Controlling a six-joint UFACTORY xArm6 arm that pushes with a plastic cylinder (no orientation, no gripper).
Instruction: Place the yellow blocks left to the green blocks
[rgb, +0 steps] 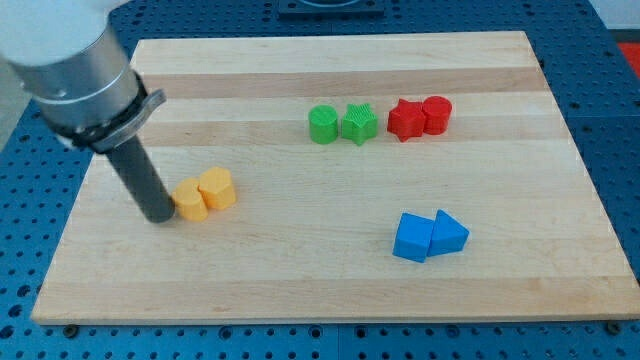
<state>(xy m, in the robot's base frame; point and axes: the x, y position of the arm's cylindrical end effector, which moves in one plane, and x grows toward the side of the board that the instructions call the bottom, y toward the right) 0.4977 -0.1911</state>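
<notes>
Yellow blocks (204, 193) sit touching, well left of the green blocks (341, 124); my tip (160, 217) touches their left side. No gripper exists. An off-centre push could split them.

Your tip (160, 217) touches left yellow block (190, 200); second yellow block (217, 188) beside it; green blocks (342, 124) upper centre, well apart.

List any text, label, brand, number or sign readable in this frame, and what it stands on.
None: no writing shows on the pale wooden board, the coloured blocks, the grey arm housing, or the blue perforated table.
</notes>
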